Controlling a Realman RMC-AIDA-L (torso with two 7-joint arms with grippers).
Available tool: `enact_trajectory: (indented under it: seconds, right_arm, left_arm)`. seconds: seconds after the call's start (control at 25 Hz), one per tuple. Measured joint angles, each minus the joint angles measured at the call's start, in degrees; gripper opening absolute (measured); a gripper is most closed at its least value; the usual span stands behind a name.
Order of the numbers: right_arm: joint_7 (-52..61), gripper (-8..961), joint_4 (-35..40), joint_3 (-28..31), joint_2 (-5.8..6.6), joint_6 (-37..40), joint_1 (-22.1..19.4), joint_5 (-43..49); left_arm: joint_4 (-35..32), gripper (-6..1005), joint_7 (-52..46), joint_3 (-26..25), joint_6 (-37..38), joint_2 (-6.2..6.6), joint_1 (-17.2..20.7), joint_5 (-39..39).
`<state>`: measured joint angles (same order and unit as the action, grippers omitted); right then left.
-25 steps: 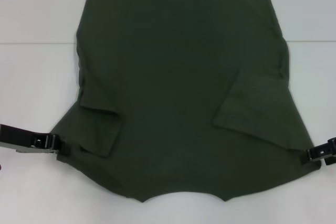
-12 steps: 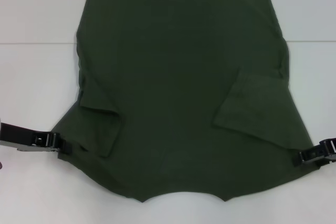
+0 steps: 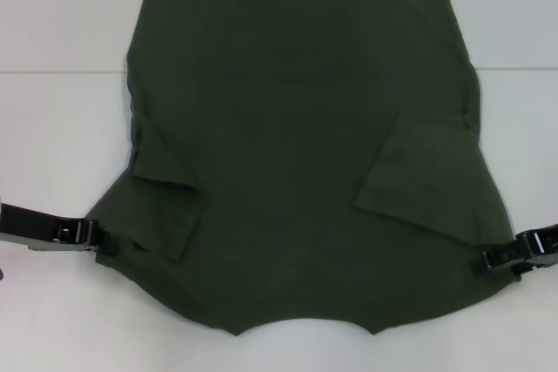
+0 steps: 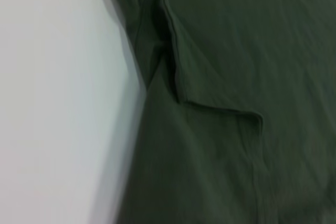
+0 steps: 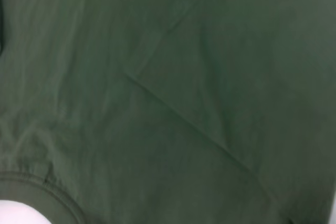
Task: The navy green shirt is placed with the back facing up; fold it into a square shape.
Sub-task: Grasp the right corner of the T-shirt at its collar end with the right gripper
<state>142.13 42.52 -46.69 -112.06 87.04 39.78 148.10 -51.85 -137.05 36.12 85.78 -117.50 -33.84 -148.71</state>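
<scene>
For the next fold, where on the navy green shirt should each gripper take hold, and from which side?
Probably the two near shoulder edges of the navy green shirt, each from its own outer side. It lies flat, both sleeves already folded inward, so only thin side edges offer a pinch. The left gripper sits at the left edge and the right gripper at the right; low, sideways approaches suit them.
</scene>
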Motion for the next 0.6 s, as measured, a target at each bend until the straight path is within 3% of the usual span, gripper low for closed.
enact_trajectory:
  seconds: [0.6]
  right_arm:
    - [-1.0,888,-1.6,0.0,-1.37,-0.2,2.5,-0.1]
  left_arm:
    - [0.0,13,0.0,-0.2,0.0,-0.06,0.0,0.2]
